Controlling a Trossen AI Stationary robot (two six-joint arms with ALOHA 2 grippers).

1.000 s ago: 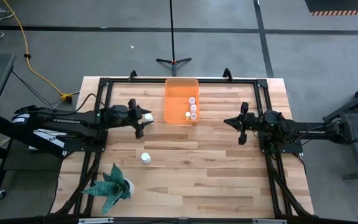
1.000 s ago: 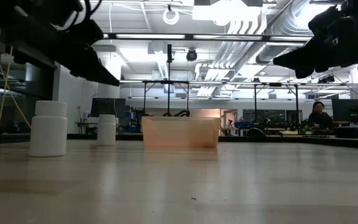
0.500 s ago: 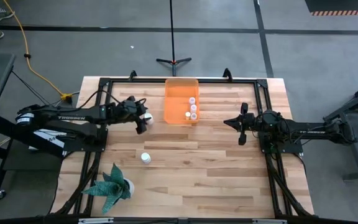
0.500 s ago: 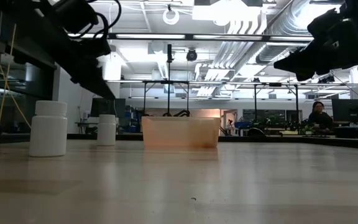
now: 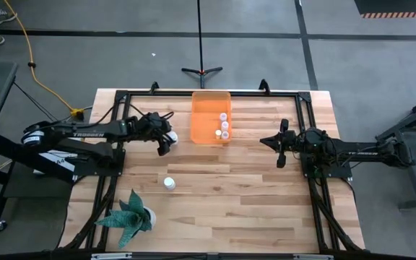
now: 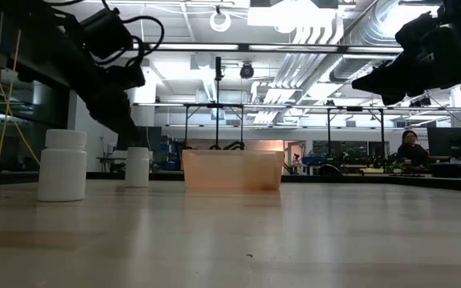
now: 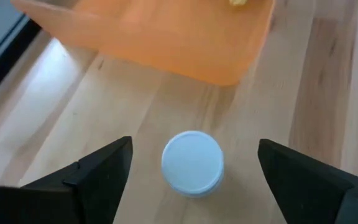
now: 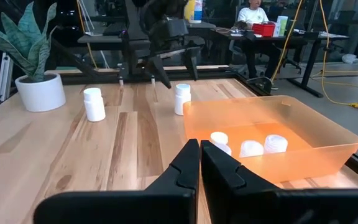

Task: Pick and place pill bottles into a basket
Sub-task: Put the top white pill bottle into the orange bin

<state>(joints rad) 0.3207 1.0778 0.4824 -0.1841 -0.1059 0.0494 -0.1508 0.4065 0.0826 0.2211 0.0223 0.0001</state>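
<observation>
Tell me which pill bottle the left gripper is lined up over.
The bottle beside the basket, between the left gripper's open fingers. The other loose bottle stands apart, nearer the plant.

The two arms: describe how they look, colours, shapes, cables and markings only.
Both arms are dark, nearly black, built of slim jointed segments. White lettering runs along each forearm, too small to read. Black cables loop near the left wrist. The left end effector has two broad, dark, wedge-shaped fingers. The right end effector has long, dark, flat-sided fingers that taper toward the tips.
</observation>
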